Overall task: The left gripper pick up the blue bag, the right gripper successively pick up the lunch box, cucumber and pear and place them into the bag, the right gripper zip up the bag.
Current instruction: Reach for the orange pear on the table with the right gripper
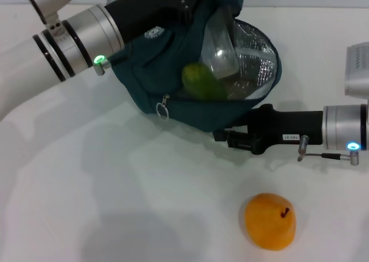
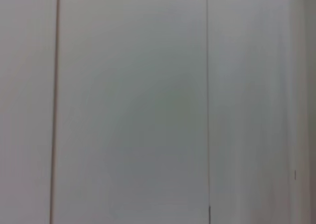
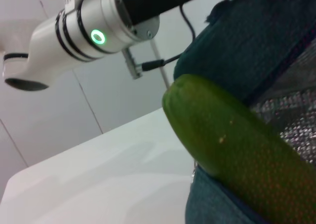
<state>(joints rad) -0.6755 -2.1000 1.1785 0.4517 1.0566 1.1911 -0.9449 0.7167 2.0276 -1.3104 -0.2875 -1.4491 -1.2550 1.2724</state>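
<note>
My left pincer [image 1: 190,5] holds the blue bag [image 1: 144,71] up open, lunch box [image 1: 222,51] and cucumber [image 1: 202,82] inside. My right pincer [image 1: 222,136], state unclear, sits below the bag; the pear [image 1: 270,221] on the tabletop [image 1: 115,204] comes next

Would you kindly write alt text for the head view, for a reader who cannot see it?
The left gripper holds up the open blue bag, with the cucumber and the lunch box inside against the foil lining. The right gripper sits at the bag's near edge. The pear lies on the white table, apart from both.
</note>
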